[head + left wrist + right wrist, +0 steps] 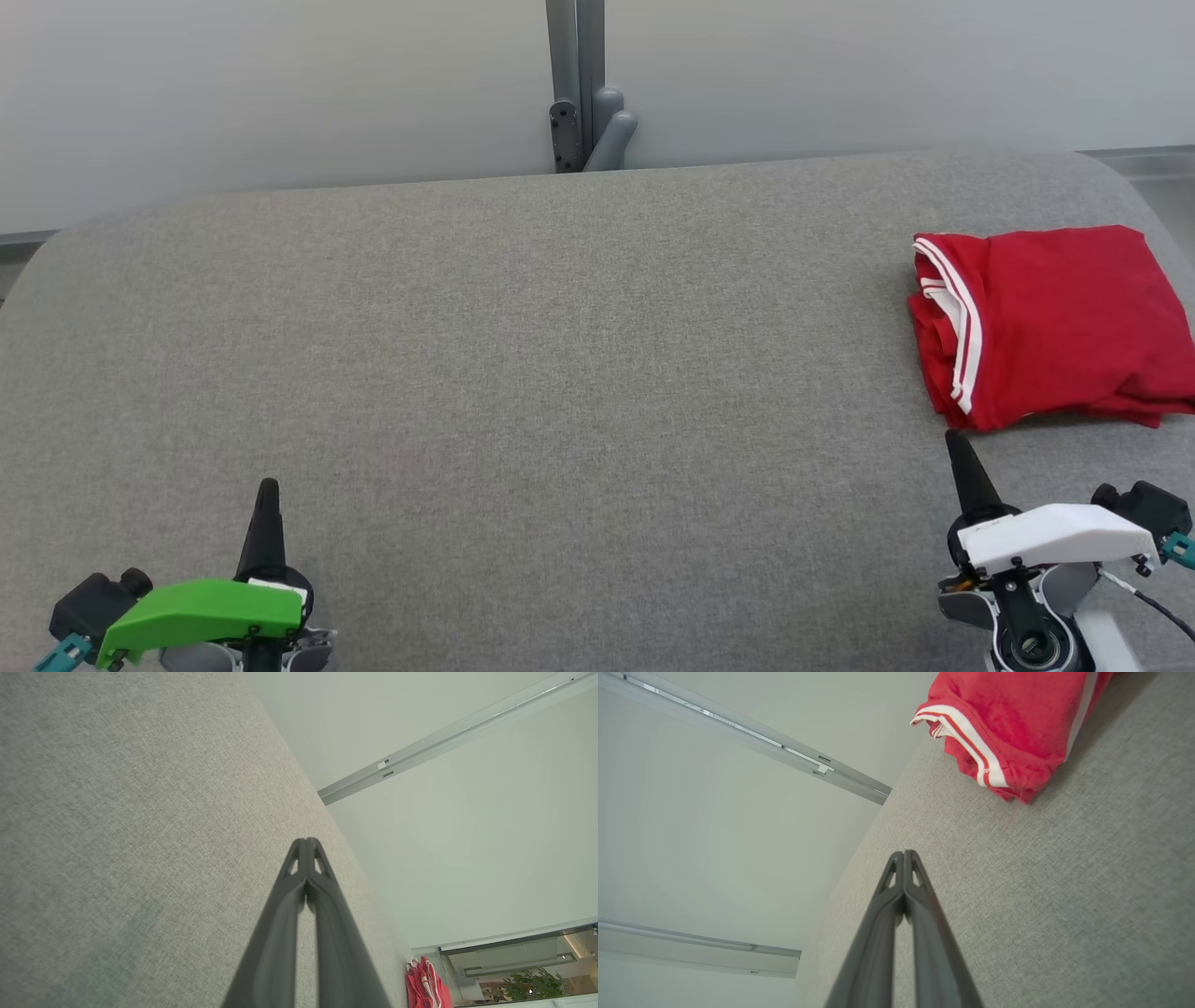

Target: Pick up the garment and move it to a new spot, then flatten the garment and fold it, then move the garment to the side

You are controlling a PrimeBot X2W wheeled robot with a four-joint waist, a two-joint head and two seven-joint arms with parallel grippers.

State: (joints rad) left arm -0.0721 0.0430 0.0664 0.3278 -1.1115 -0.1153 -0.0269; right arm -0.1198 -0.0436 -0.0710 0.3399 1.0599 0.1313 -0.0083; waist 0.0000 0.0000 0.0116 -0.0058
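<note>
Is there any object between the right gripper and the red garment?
No, nothing visible stands there. Only the grey fabric surface lies between the shut right gripper and the folded red garment just ahead of it.

Worktop point(523, 373): grey woven fabric with rounded far corners. Behind its far edge is a plain pale wall point(280, 84), matte finish. A grey metal post point(576, 56) stands against that wall at the middle of the worktop's far edge, with a bracket and an angled strut at its foot. Left wrist view: a light metal rail point(448, 732) crosses the wall beyond the worktop. Past the worktop's end there's a glazed opening point(514, 961) with a green plant point(532, 987) behind it. Right wrist view: an upper rail point(752, 742) and a lower rail point(700, 952) on the wall off the worktop's edge. Light is even and diffuse, shadows soft.
</note>
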